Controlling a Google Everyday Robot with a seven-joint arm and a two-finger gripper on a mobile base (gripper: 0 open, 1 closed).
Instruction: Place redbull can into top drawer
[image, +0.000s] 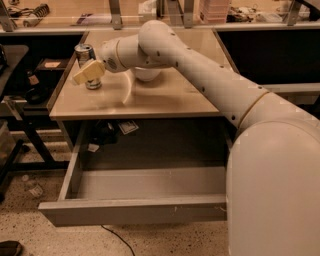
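Overlapping redbull can (84, 51) mid-height, tool (89, 72) above beige table (170, 97)

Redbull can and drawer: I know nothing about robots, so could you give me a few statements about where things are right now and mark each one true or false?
1. The redbull can stands upright on the beige table. True.
2. The top drawer is pushed shut. False: it is pulled out, open, below the table.
3. The claw is at the can, above the table top. True.
4. The can lies inside the drawer. False: it is on the table, near a back corner.
5. The claw hangs over the open drawer. False: it is up at the can.
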